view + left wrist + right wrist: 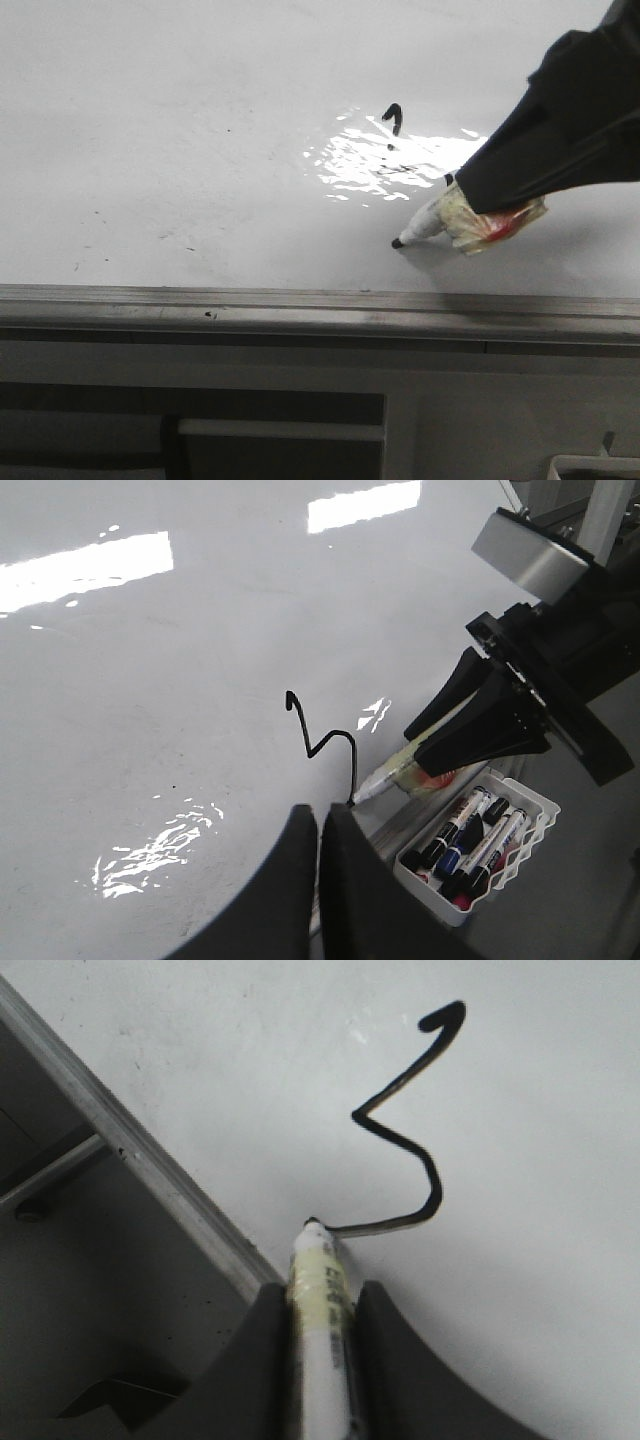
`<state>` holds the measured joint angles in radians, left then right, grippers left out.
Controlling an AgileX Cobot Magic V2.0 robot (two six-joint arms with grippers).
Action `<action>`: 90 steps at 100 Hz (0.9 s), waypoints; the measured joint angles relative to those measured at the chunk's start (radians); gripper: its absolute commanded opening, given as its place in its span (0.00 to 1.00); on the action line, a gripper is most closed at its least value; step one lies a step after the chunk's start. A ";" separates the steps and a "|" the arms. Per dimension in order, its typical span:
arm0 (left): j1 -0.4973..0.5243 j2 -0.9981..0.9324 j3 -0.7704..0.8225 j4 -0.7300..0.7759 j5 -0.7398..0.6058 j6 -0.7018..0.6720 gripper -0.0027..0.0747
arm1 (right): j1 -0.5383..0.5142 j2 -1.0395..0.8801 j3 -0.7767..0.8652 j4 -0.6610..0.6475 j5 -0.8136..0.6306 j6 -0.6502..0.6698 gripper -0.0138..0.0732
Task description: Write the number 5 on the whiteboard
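Observation:
The whiteboard (150,150) lies flat, glossy white, with a grey edge strip (300,305) at the front. On it runs the number 5 (410,1140), a thin black crooked line with a hooked end, a sharp bend and a curved tail. The front view shows mostly its hook (393,112), since glare washes out the middle and the marker and right gripper hide the lower curve. My right gripper (322,1305) is shut on a white taped marker (320,1290). The marker tip (398,243) touches the board at the tail's end, close to the edge strip. My left gripper (320,825) hovers over the board near the line, shut and holding nothing.
A white tray (530,798) with several markers hangs just off the board's edge, under the right arm (540,680). A bright light reflection (385,160) and small black specks (100,250) mark the board. Below the edge strip (150,1160) is a dark frame.

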<state>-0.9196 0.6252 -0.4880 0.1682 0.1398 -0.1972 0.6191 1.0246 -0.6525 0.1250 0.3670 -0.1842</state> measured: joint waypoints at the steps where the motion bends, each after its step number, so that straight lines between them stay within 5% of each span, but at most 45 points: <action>1: 0.000 0.000 0.000 0.000 0.000 0.000 0.01 | 0.000 -0.002 -0.003 -0.002 0.000 0.000 0.11; 90: 0.000 0.004 0.000 0.000 0.000 0.000 0.01 | -0.033 0.053 -0.072 -0.064 -0.121 -0.004 0.11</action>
<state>-0.9196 0.6295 -0.4880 0.1682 0.1398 -0.1972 0.5863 1.0778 -0.7245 0.0606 0.2459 -0.1879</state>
